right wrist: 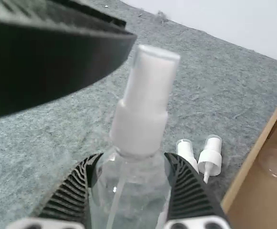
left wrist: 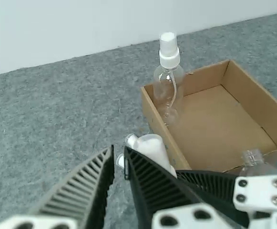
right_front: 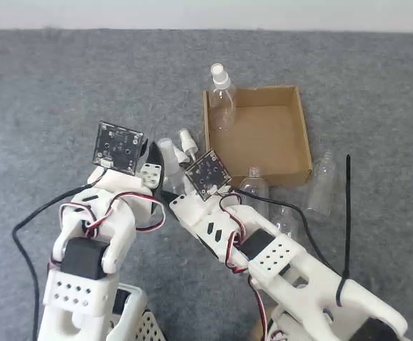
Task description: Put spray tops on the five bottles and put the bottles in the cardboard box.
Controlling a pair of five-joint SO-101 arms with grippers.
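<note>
The right gripper clamps a clear bottle upright, a white spray top on its neck; the left gripper sits just at its 9 o'clock, jaws a narrow slit apart, holding nothing. Two loose spray tops lie at that bottle's 1 o'clock. Farther, at 2 o'clock, the cardboard box has a topped bottle standing in its 11 o'clock corner and three bare bottles outside its 5 o'clock edge.
</note>
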